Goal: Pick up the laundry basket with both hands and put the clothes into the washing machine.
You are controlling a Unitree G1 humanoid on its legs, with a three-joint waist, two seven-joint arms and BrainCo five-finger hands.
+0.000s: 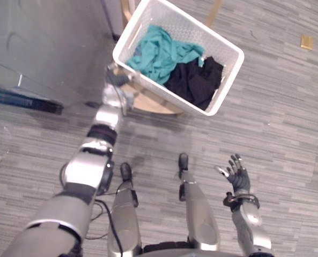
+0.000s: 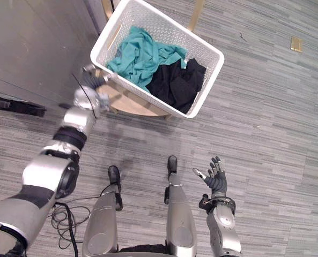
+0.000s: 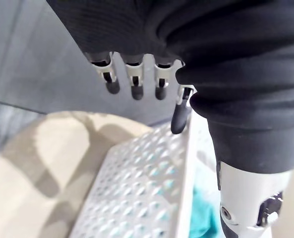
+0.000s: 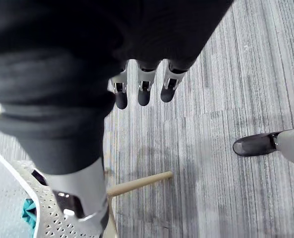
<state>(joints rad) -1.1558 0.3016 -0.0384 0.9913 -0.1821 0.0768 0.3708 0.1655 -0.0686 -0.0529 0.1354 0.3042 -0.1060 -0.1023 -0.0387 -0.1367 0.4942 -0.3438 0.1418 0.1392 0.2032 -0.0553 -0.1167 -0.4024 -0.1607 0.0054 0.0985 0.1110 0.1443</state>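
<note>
Left eye view: white perforated laundry basket (image 1: 229,80) at upper centre, set askew above a round wooden stool (image 1: 148,103), the pale top protruding beneath the near wall. Resting on the stool or raised off it: not discernible. Inside the basket, a crumpled teal garment (image 1: 159,53) toward the robot's left and a black garment (image 1: 196,81) toward the right, the two touching, both below the rim. Left arm stretched forward, with the left hand (image 1: 118,80) at the basket's near left corner, against the outer wall just under the rim. Right hand (image 1: 237,176) low and near the body, well apart from the basket, palm down, fingers spread and straight, holding nothing. Grey striped floor (image 1: 287,134) all around. Smooth grey surface (image 1: 46,43) at upper left, beside the basket. Small tan square (image 1: 307,42) on the floor at far right.

Left wrist view: fingers (image 3: 135,88) of the left hand extended in a row beside the basket's perforated wall, not curled round it. Thumb (image 3: 180,118) apart from them, tip just beside the rim, contact not discernible. Teal cloth visible past the rim, inside.

Right wrist view: fingers (image 4: 144,94) straight and relaxed over bare floor. Beyond them, a wooden leg (image 4: 139,182) of the stool and one corner of the basket.
</note>
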